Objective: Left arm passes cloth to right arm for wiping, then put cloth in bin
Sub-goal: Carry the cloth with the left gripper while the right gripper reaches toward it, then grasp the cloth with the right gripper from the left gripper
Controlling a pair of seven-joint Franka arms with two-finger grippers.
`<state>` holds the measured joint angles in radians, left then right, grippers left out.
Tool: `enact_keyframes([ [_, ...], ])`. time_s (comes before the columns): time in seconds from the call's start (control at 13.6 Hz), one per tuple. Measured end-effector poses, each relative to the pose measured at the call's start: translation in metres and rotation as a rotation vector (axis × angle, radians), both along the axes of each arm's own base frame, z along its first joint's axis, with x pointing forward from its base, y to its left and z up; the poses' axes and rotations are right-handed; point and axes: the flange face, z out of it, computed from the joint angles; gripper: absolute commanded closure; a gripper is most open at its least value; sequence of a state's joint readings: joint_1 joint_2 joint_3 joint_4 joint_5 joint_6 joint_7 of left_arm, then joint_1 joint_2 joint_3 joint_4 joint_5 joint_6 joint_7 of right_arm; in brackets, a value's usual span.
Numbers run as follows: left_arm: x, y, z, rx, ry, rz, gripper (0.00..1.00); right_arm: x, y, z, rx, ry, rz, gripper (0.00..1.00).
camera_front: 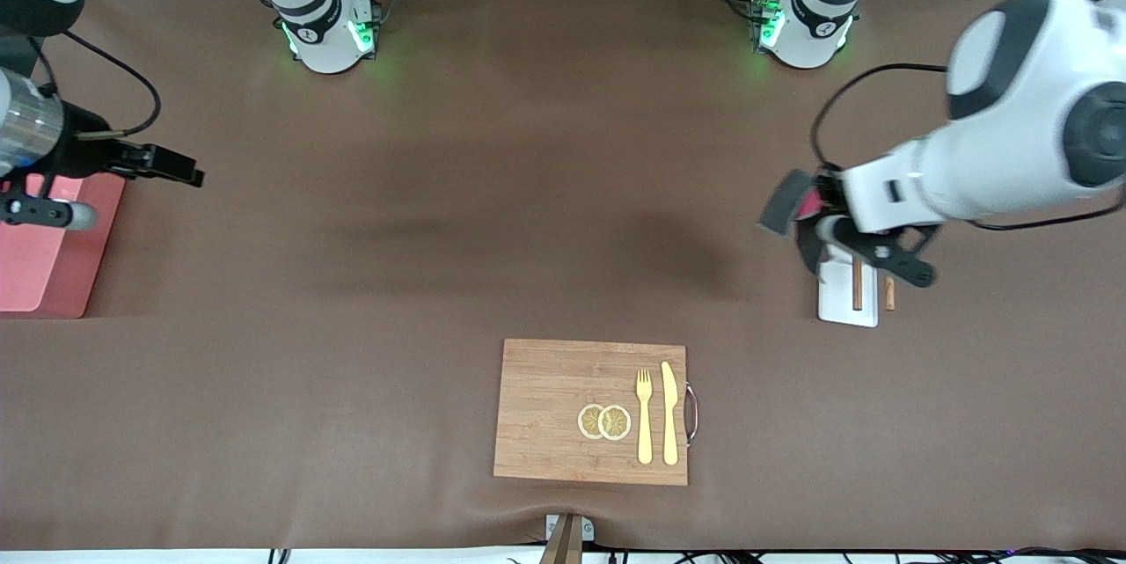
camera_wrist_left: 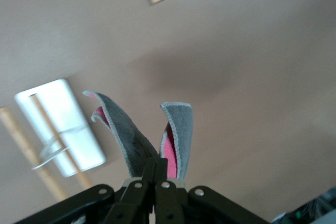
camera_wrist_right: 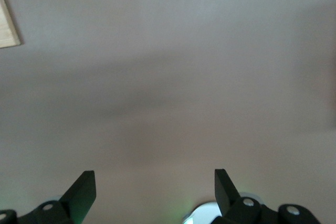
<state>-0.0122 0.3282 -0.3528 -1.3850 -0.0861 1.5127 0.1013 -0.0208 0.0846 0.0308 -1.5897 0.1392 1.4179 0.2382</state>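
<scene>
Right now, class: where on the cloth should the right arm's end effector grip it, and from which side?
Probably one of the cloth's two free flaps standing clear of the shut left end effector, approached from the right arm's end of the table, away from its fingers.

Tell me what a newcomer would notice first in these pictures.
The left gripper holds the grey-and-pink cloth up over the white tray, at the left arm's end of the table. The right gripper waits open beside the pink bin. A wooden cutting board lies nearest the front camera.

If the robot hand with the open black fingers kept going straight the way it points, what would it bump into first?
Probably the table. The right gripper, open, points nearly straight down at the bare brown table; height is hard to judge.
</scene>
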Motion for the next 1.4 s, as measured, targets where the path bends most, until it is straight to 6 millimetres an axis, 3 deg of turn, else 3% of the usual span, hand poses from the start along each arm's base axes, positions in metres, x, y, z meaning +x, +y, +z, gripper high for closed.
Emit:
enact_keyframes([
  [0.22,-0.009,-0.079,-0.017,-0.046,-0.026,0.07,1.0,0.001,0.021,-0.04,0.058,0.191,-0.142,0.0],
  [0.66,-0.031,-0.206,-0.031,-0.21,-0.109,0.314,1.0,0.014,0.103,-0.13,0.208,0.553,-0.448,0.0],
  [0.89,-0.031,-0.243,-0.041,-0.361,-0.091,0.448,1.0,0.029,0.123,-0.187,0.304,0.717,-0.584,0.0],
  [1.11,-0.042,-0.278,-0.034,-0.477,-0.117,0.552,1.0,0.043,0.136,-0.238,0.397,0.81,-0.682,0.0],
  [1.25,-0.055,-0.299,-0.025,-0.528,-0.136,0.584,1.0,0.052,0.154,-0.26,0.473,0.857,-0.772,0.0],
  [1.4,-0.065,-0.314,-0.022,-0.572,-0.156,0.596,1.0,0.054,0.19,-0.27,0.496,0.884,-0.852,0.0],
])
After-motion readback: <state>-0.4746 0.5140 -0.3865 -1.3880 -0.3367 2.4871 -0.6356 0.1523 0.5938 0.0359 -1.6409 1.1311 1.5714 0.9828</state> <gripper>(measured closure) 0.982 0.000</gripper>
